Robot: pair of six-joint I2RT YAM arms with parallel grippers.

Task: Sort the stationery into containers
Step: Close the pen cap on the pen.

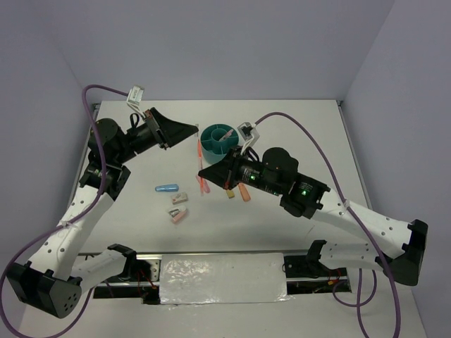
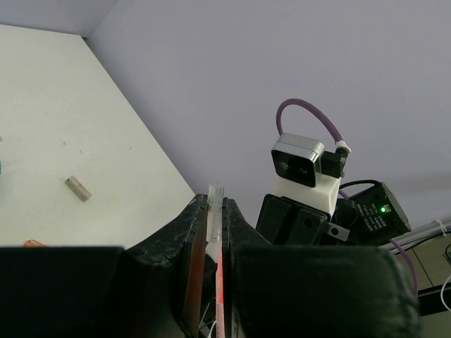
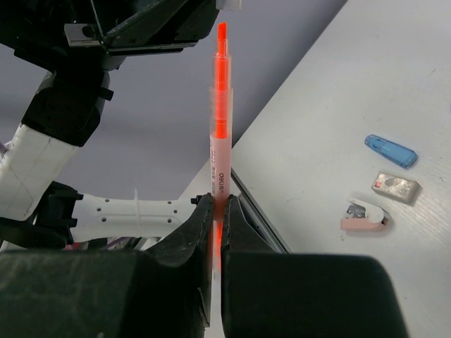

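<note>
My right gripper (image 3: 220, 201) is shut on a pink-orange pen (image 3: 220, 127) and holds it above the table, bare orange tip towards my left gripper (image 1: 192, 130). In the top view the pen (image 1: 198, 151) spans the gap between the two grippers, and the right gripper (image 1: 204, 171) holds it partway along. My left gripper (image 2: 216, 201) is shut on a clear pen cap (image 2: 215, 193). The round teal tub (image 1: 218, 139) stands just right of the pen. A light-blue capsule (image 1: 167, 188), a grey block (image 1: 180, 199) and a pink-white block (image 1: 177, 215) lie on the table to the left.
Another pink pen (image 1: 205, 185) lies on the table under my right gripper. An orange capsule (image 1: 245, 193) and a tan block (image 1: 229, 191) lie beside it. The tan block also shows in the left wrist view (image 2: 77, 188). Purple cables loop over both arms.
</note>
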